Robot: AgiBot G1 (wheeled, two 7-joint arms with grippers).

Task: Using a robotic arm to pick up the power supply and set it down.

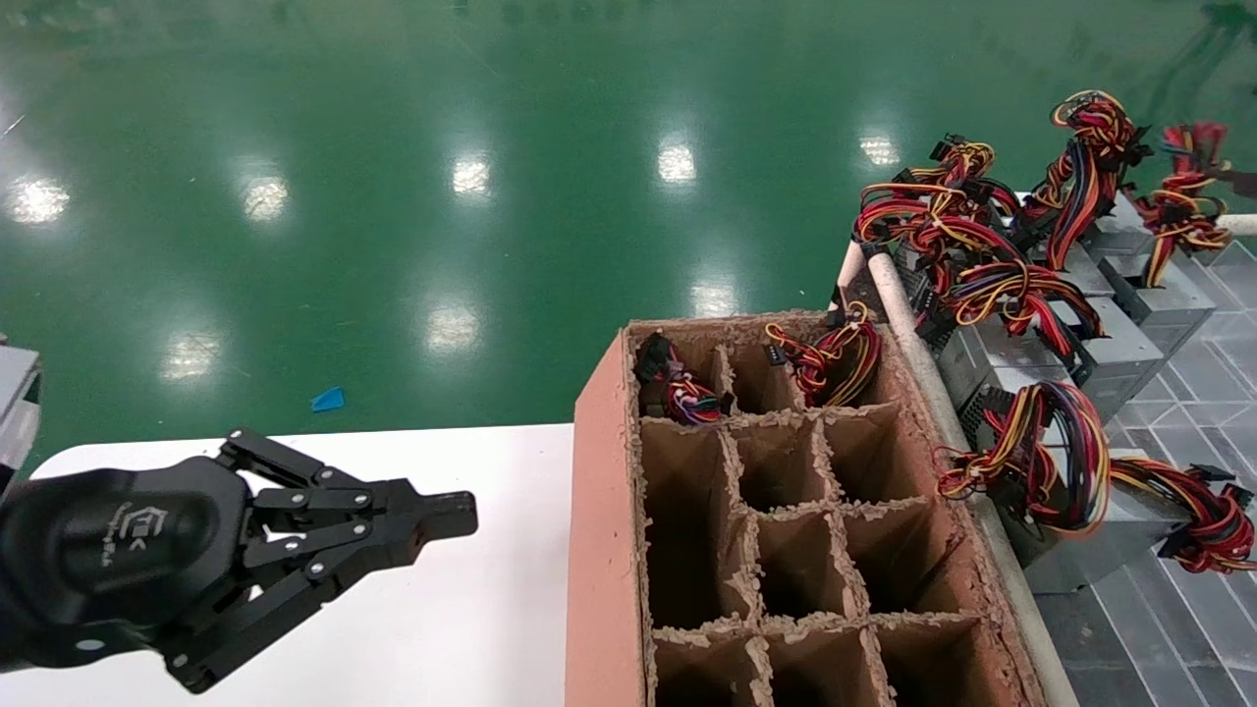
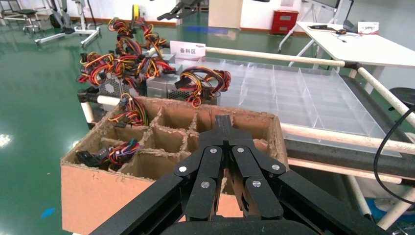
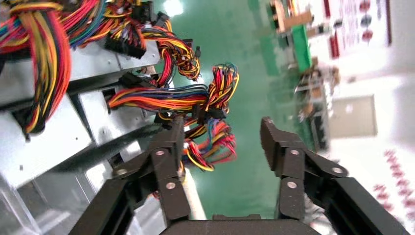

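Power supplies, grey sheet-metal boxes (image 1: 1120,346) each trailing a red, yellow, orange and black wire bundle (image 1: 1056,452), lie crowded on the clear-panelled rack (image 1: 1159,628) at the right, just beside the brown cardboard divider carton (image 1: 786,511). Two of the carton's far cells already hold wire bundles; the nearer cells look empty.

Only the tip of the right gripper (image 3: 222,134) shows at the right edge of the head view; its own wrist view has it hovering over the boxes on the rack, jaws spread apart and holding nothing. The left gripper (image 1: 462,514) hangs over the white table (image 1: 471,609) near the carton's left wall, fingers closed together and empty.

My judgement: each box is rigid and fairly heavy, its bare metal likely slick, so the jaws should span two flat opposite faces near the middle of the case. The wires are floppy and tangle with neighbours; gripping them would let the box swing, and a lift may drag an adjoining bundle along.
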